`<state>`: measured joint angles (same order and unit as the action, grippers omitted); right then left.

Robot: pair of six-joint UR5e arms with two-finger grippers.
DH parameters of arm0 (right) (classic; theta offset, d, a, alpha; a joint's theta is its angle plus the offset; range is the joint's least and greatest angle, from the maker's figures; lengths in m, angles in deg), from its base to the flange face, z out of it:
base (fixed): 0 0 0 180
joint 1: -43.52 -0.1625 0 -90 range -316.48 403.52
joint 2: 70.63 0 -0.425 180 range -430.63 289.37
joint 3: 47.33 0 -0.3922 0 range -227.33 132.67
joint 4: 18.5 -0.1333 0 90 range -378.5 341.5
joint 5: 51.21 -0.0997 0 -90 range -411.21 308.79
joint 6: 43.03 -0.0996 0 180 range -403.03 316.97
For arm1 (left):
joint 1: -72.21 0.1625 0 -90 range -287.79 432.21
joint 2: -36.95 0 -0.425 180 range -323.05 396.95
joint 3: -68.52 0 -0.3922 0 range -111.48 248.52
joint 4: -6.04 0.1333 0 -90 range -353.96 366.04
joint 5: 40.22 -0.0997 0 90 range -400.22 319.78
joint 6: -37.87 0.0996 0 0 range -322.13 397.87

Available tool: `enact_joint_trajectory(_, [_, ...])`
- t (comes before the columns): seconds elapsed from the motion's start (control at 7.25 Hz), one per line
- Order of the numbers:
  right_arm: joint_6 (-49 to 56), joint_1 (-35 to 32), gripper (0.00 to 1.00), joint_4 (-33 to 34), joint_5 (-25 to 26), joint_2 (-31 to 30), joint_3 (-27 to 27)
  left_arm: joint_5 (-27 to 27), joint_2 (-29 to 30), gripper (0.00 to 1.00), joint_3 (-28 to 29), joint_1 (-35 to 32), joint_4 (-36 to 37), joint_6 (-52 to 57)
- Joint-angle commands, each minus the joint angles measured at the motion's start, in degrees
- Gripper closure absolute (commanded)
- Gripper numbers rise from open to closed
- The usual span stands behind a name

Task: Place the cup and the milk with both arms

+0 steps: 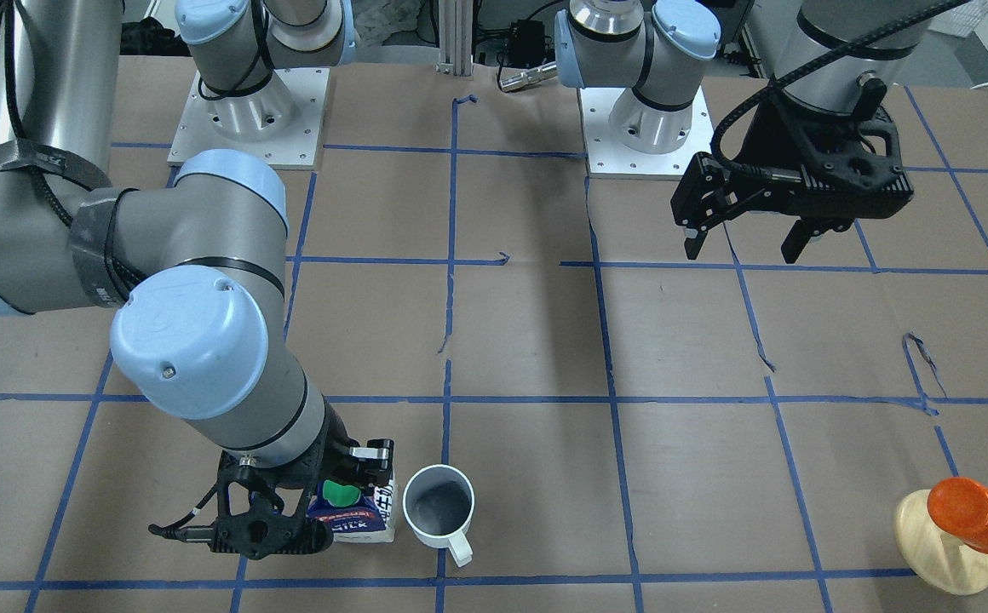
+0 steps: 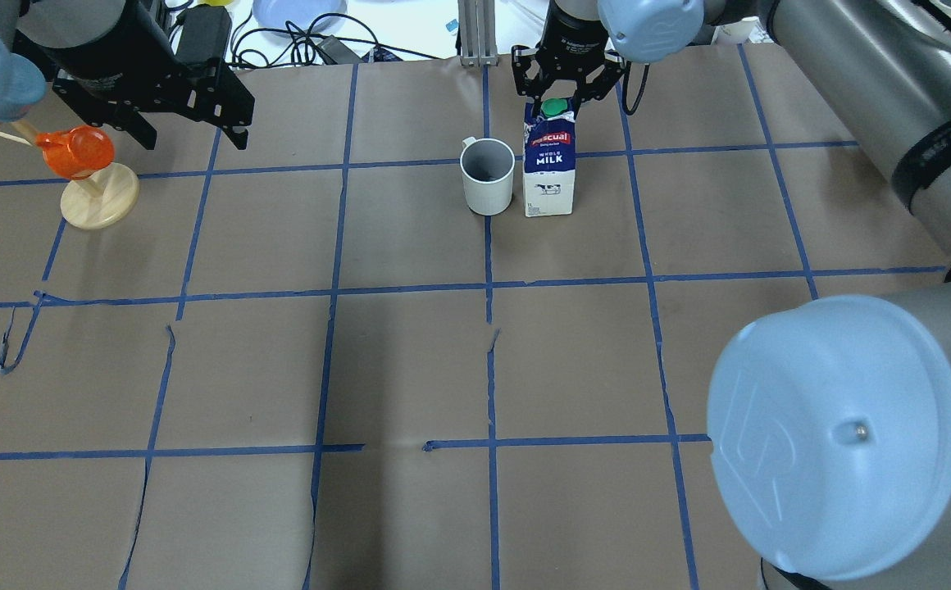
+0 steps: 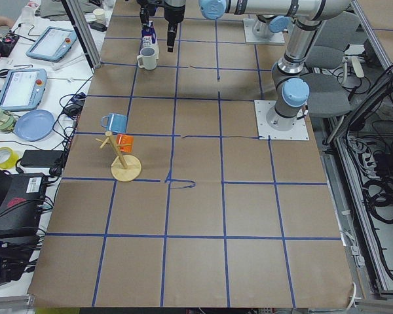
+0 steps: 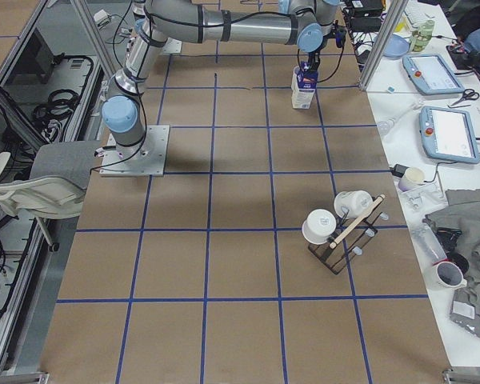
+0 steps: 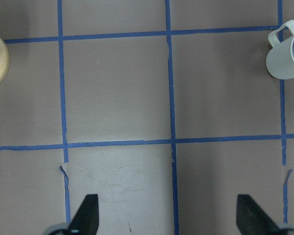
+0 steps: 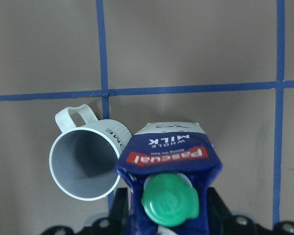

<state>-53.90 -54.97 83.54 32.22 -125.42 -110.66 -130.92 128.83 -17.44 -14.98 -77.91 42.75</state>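
Observation:
The milk stands upright on the far middle of the table, green cap on top. The cup stands upright right beside it, handle toward the far edge. In the front-facing view the cup is right of the milk. My right gripper comes down over the carton's top, a finger against each side; the right wrist view shows the milk between them and the cup beside it. My left gripper is open and empty, above the table's far left, well apart from the cup.
An orange cup-like thing on a pale wooden stand is to the left of my left gripper; it also shows in the front-facing view. A rack with white mugs stands at the table's right end. Blue tape lines grid the brown table.

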Motion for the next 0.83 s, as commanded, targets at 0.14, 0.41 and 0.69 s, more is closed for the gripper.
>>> enact_joint_trajectory(0.14, [-0.12,0.05,0.00,1.94,0.50,-0.84,-1.01,0.00,-0.03,0.00,0.00,0.00,-0.07,0.04])
enact_joint_trajectory(0.41, [0.41,0.14,0.00,-1.81,1.03,-7.23,-0.92,0.00,-0.03,0.00,0.00,0.00,0.02,-0.05])
enact_joint_trajectory(0.69, [4.33,1.63,0.00,-9.98,1.03,-15.04,-2.58,0.00,-0.12,0.00,0.00,0.00,-0.07,-0.05])
